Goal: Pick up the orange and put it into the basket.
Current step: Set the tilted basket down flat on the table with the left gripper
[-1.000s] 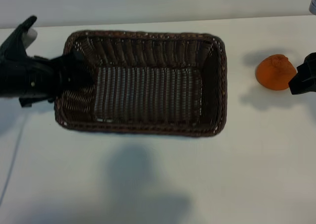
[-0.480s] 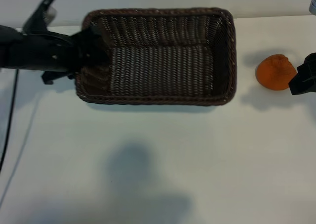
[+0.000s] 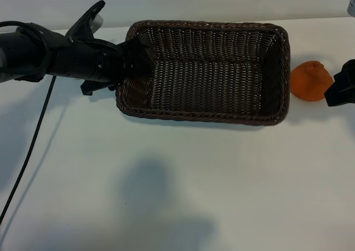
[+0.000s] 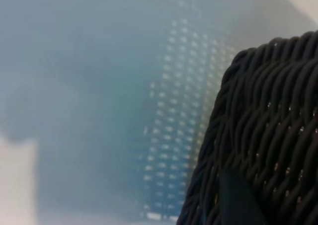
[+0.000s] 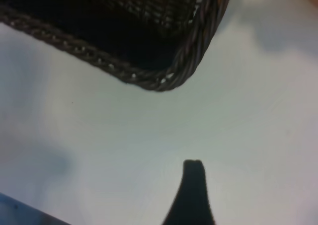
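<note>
The dark brown woven basket is held just above the white table, its right end close beside the orange. My left gripper is shut on the basket's left end wall; the left wrist view shows the weave right up against one dark finger. The bumpy orange rests on the table to the right of the basket, outside it. At the frame's right edge, my right gripper stands open just right of the orange, holding nothing. The right wrist view shows one fingertip above bare table, with the basket's corner beyond it.
A black cable trails from the left arm across the table toward the front left. A soft shadow lies on the table's near middle. Part of a pale object shows at the far right corner.
The left gripper has moved the basket to the right and slightly back, bringing its right end up beside the orange. The orange and the right gripper have stayed put.
</note>
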Available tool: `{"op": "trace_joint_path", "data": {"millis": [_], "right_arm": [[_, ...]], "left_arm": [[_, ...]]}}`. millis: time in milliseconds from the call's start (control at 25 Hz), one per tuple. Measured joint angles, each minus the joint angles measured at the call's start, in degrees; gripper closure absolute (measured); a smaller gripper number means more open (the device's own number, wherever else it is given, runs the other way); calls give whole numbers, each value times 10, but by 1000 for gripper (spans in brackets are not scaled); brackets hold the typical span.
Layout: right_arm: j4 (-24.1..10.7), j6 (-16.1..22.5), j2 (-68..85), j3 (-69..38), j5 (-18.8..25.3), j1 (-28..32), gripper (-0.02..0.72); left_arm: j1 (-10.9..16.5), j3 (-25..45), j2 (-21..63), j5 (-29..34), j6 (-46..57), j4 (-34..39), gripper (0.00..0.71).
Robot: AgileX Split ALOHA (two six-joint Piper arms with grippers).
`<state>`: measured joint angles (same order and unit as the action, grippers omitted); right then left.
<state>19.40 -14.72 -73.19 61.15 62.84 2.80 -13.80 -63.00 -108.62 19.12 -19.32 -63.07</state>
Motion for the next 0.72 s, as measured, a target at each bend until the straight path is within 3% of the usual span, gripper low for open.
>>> {"op": "trace_joint_path", "data": {"millis": [720], "right_arm": [[0,0,0,0,7,0,123]], "left_arm": [[0,24,-16,10,43,38,359]]}}
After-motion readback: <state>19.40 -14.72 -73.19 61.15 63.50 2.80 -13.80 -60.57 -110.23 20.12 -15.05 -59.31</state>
